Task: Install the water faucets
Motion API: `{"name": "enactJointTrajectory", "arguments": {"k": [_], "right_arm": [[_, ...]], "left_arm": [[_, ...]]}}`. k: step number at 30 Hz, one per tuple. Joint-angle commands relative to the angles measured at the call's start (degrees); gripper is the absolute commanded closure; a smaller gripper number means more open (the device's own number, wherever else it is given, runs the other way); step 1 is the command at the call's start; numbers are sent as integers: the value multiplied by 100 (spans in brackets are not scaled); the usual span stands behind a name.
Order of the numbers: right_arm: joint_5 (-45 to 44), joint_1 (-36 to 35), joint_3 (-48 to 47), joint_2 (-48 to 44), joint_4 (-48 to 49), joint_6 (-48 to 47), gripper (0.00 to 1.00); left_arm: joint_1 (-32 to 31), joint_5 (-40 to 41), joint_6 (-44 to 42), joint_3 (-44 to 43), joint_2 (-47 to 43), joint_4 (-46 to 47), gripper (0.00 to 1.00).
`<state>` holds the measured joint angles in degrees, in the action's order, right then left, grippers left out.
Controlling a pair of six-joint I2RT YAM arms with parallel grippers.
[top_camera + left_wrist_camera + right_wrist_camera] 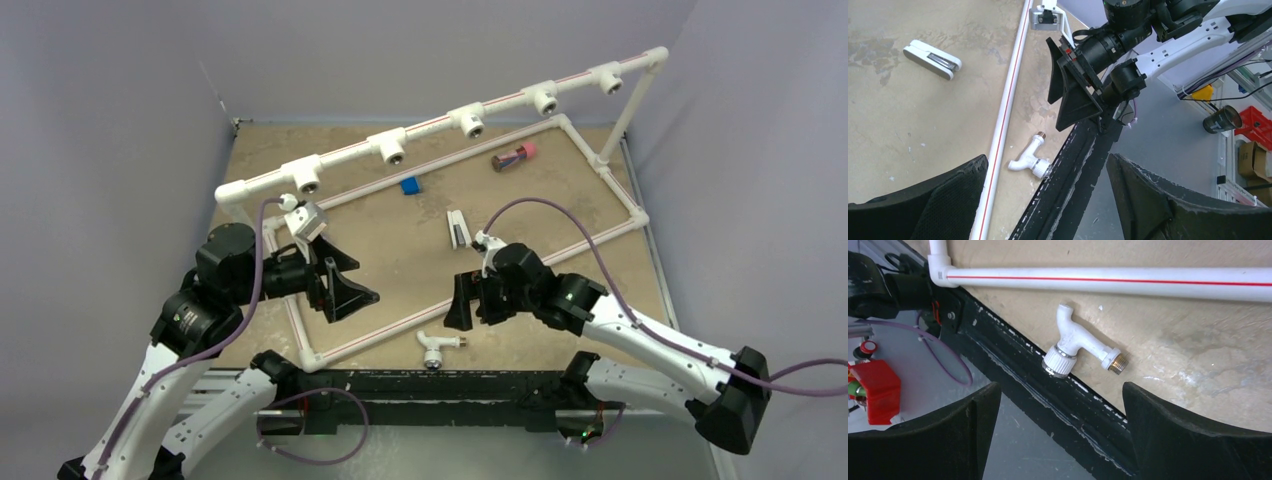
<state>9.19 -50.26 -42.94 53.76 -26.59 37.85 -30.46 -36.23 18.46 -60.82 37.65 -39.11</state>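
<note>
We read this as robotics lab test cell. Tan table (400, 255) boxed by plain grey partition walls (100, 100) behind and on both sides. White pipe rig (440, 125) on table. Past table's near edge we see red crate (1255, 117), cardboard boxes (1250, 160), metal can (1223, 119).

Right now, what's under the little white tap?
Just the tan tabletop, close to its black front edge. The tap hides the spot right beneath it.

white faucet (1079, 340), red-striped white pipe (1098, 282)
</note>
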Motion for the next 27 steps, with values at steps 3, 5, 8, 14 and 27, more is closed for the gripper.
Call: {"name": "enactJointTrajectory", "arguments": {"k": [3, 5, 8, 14, 27], "right_arm": [[-222, -503, -10, 440, 162, 514, 9], [-465, -718, -52, 643, 162, 690, 9], [-729, -1093, -121, 908, 196, 1001, 11], [-1333, -1849, -390, 1579, 269, 1688, 12], [-2110, -2587, -962, 2916, 334, 2504, 23]], "left_arm": [[-21, 318, -46, 11, -6, -219, 12], [-20, 363, -77, 8, -16, -244, 12], [-19, 380, -100, 17, -40, -278, 12], [-25, 423, -166, -17, -76, -381, 12], [-24, 441, -288, -142, -118, -574, 12]]}}
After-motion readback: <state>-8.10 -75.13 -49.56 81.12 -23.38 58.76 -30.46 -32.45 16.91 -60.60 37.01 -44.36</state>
